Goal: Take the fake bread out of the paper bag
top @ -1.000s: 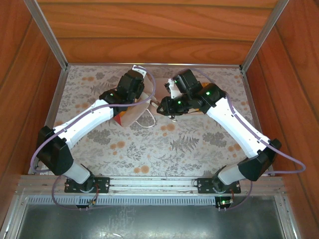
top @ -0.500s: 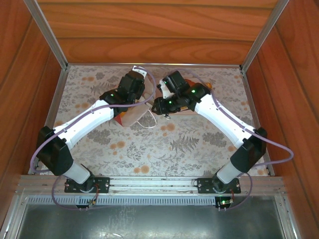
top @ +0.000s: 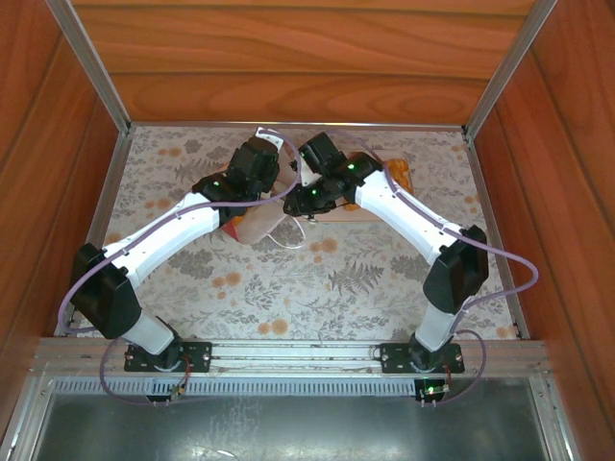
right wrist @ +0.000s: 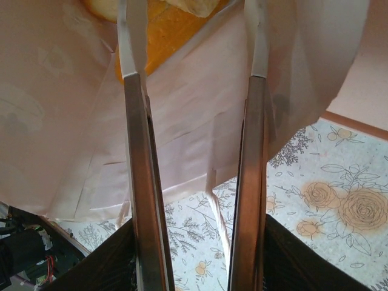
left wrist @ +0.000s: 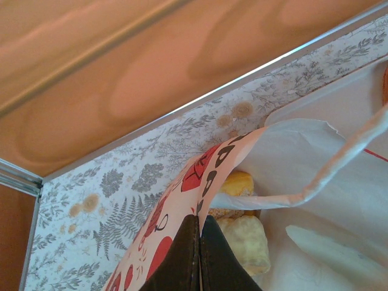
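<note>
The left end effector (left wrist: 199,245) is clamping the paper bag (left wrist: 276,154) rim; the right end effector (right wrist: 197,254), grasping tongs (right wrist: 136,151), is facing fake bread (right wrist: 163,30) just ahead.

The left gripper (left wrist: 199,242) pinches the near rim of the bag (left wrist: 173,206), which keeps the mouth open. Inside, bread (left wrist: 245,236) lies just beyond the fingertips, and a white paper strip (left wrist: 339,160) crosses the opening. The tongs (right wrist: 136,182), gripped by the right gripper (right wrist: 200,257), take up the mouth with their arms apart; a cord (right wrist: 217,212) hangs between them. Both wrists crowd the far centre of the table (top: 288,288). Its near half offers free passage.
</note>
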Controlling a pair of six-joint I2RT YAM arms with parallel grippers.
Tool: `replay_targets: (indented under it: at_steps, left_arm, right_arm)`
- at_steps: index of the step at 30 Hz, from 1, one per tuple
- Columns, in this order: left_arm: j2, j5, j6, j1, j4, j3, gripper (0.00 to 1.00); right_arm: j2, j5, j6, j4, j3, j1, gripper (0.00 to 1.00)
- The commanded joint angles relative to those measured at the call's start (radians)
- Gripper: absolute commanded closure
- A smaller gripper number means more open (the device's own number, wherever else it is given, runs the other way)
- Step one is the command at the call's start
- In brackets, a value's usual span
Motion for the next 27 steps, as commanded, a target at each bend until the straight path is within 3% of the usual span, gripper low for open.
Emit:
replay_targets:
  at_steps: [1,27]
  left_arm:
    - [-0.03,-0.003,-0.015,-0.011,0.001,-0.001,1.0]
    - [-0.044,0.002,-0.022,-0.012,0.001,-0.012,1.0]
  right_arm:
    - [0.015,-0.01,-0.013,0.023,0.039,0.009,0.5]
    - [0.09,-0.1,0.013,0.16,0.042,-0.01,0.42]
